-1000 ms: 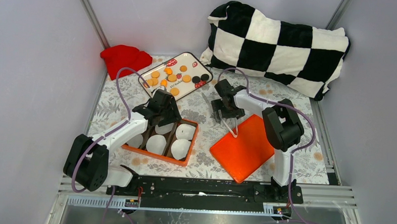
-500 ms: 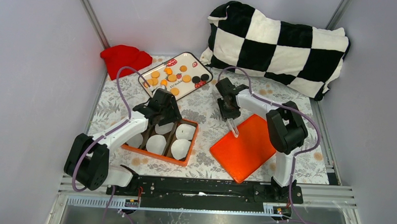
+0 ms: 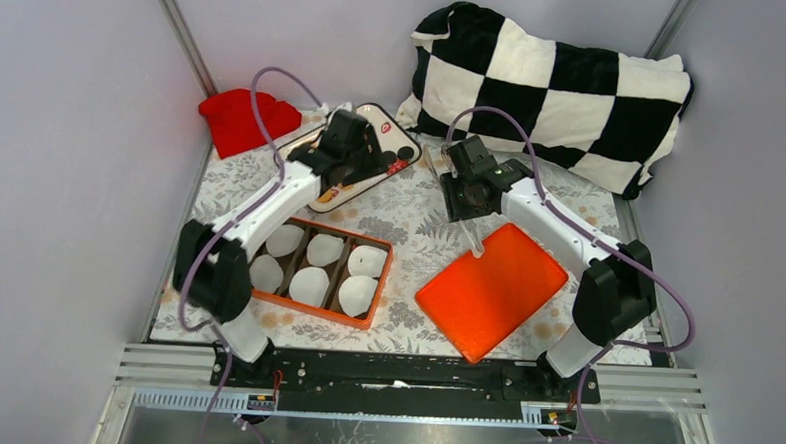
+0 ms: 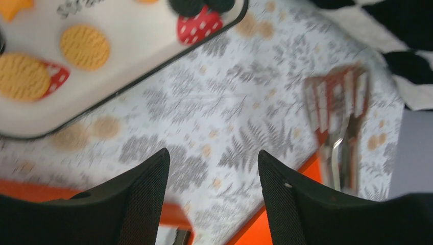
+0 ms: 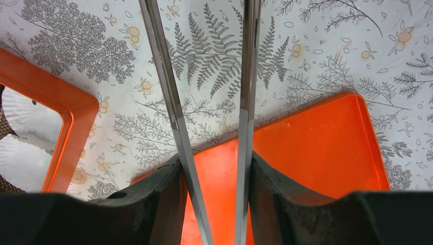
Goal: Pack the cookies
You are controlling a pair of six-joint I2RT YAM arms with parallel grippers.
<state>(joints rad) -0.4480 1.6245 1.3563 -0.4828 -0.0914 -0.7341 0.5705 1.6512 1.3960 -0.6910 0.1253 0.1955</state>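
- Orange-yellow cookies [image 4: 84, 47] lie on the white tray [image 4: 143, 41] at the far side of the table, with a few black ones at one end.
- My left gripper [image 4: 212, 158] hovers by the tray's near edge, jaws wide and empty.
- My right gripper [image 5: 214, 173] clamps the metal tongs [image 5: 173, 112], blades apart and empty, over the orange lid [image 5: 316, 148].
- I'd carry the tongs to the tray, straddle one cookie squarely, squeeze gently, then lift towards a paper liner [image 3: 311, 286] in the orange box [image 3: 378, 286].
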